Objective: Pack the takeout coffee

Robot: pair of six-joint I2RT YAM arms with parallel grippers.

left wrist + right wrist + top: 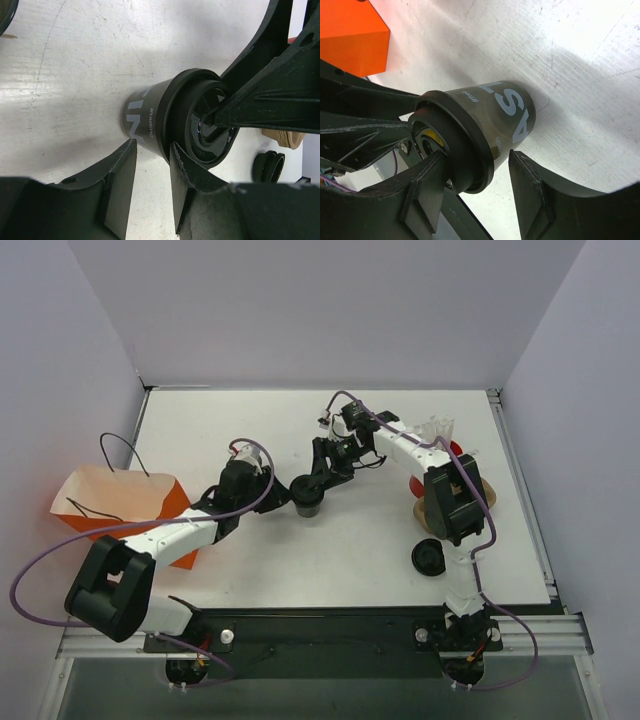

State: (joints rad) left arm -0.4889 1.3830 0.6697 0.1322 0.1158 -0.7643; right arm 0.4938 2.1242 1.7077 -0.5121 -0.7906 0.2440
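Top external view puts the coffee (308,500) upright on the table (350,570), between my 2 grippers, with the orange bag (165,502) well apart on the left. My left gripper (151,150) is spread, its tips just short of the coffee's side. My right gripper (477,155) is also spread, straddling the lidded top without pinching; 1 finger (530,195) stands clear of it.
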